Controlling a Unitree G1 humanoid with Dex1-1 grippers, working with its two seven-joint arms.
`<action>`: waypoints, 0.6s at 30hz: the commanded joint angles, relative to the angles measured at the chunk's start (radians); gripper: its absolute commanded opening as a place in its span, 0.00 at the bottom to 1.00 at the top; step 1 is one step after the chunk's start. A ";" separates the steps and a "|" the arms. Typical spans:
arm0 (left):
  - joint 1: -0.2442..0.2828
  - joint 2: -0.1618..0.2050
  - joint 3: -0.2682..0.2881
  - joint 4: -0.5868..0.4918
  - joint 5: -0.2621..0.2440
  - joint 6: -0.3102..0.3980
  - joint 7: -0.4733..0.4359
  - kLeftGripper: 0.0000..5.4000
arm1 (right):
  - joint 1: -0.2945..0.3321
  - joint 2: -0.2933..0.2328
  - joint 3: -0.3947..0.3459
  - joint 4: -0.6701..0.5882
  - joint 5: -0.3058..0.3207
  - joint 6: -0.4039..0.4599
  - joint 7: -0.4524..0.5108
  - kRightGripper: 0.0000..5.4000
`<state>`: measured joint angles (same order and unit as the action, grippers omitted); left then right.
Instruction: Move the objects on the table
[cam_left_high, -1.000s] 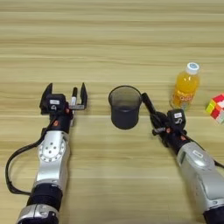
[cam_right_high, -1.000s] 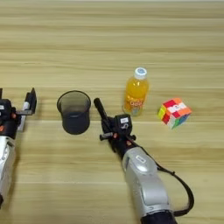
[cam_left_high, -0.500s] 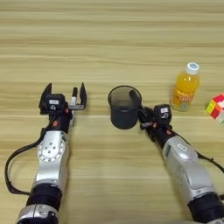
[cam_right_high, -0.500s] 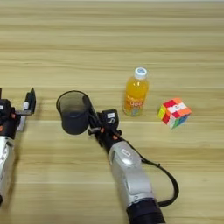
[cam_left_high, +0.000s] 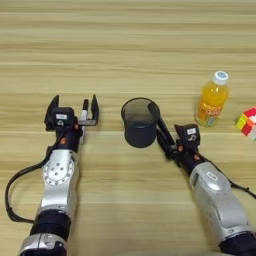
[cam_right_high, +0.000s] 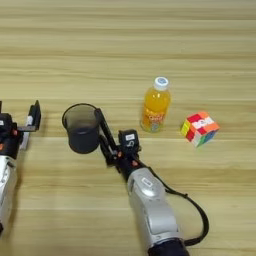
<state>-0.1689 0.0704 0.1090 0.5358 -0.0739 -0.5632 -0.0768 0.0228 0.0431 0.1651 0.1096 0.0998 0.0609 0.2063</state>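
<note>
Grey translucent cup (cam_left_high: 140, 122) upright mid-tabletop (cam_left_high: 125, 45), right tool (cam_left_high: 159, 127) against its right side, one finger reaching the rim; can't tell if it's gripping. Left tool (cam_left_high: 72, 110) spread wide, idle left of cup, white marker (cam_left_high: 84, 117) between its fingers. Juice bottle (cam_right_high: 155, 105) and puzzle cube (cam_right_high: 199, 128) stand further right. Risk: a one-sided push tips the cup or slides it away.

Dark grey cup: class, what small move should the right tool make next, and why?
Probably close and lift slightly. The right tool already has one finger at the rim of the dark grey cup, which stands upright on the table. The left tool rests open, apart from it.
</note>
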 joint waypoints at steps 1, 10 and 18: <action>0.000 -0.002 -0.003 0.003 0.009 0.008 0.003 1.00 | 0.035 -0.022 0.008 -0.065 -0.012 0.039 0.003 0.67; -0.001 -0.005 -0.005 0.002 0.011 0.009 0.006 1.00 | 0.103 -0.088 0.036 -0.219 -0.022 0.078 0.050 0.86; -0.001 -0.003 -0.003 0.008 0.011 0.006 0.009 1.00 | 0.134 -0.153 0.098 -0.282 -0.049 0.035 0.120 1.00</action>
<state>-0.1690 0.0684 0.1072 0.5360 -0.0731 -0.5632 -0.0719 0.1432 -0.0904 0.2436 -0.1436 0.0610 0.1156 0.3033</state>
